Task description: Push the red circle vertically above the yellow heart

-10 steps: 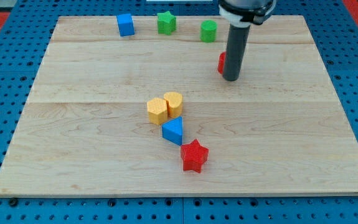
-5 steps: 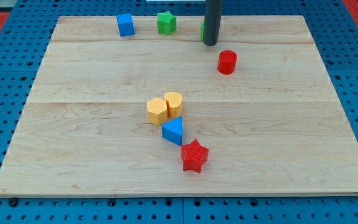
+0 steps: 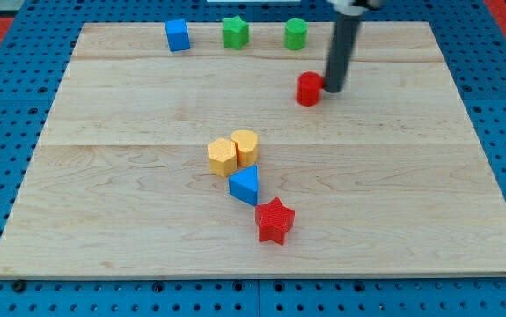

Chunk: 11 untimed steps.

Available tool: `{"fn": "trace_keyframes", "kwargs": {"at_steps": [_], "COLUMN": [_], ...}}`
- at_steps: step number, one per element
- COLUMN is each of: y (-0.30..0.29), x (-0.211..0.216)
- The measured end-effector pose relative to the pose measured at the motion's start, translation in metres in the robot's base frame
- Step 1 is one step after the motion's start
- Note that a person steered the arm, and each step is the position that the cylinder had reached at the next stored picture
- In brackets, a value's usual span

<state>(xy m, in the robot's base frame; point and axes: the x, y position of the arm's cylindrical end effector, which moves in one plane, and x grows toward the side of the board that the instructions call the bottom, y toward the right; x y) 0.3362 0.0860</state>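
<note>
my tip (image 3: 333,89) rests against the right side of the red circle (image 3: 308,89), positioned to push it left. this tool has no jaws and holds nothing. the yellow heart (image 3: 245,146) sits lower left on the tabletop (image 3: 429,194).

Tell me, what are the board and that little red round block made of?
The board looks like pale unvarnished wood: grain lines and plank seams show. The red circle, just left of my tip, seems matte plastic, possibly printed; its sides look faintly ridged.

Bright, even light, soft short shadows, sharp focus except the slightly motion-blurred rod (image 3: 341,53).
</note>
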Motion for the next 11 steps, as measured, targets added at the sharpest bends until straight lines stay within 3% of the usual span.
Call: {"fn": "trace_keyframes", "kwargs": {"at_steps": [1, 2, 4, 5, 6, 11], "y": [0.011, -0.017, -0.058, -0.014, -0.011, -0.067], "x": [0.019, 0.042, -0.023, -0.034, -0.069, -0.051]}}
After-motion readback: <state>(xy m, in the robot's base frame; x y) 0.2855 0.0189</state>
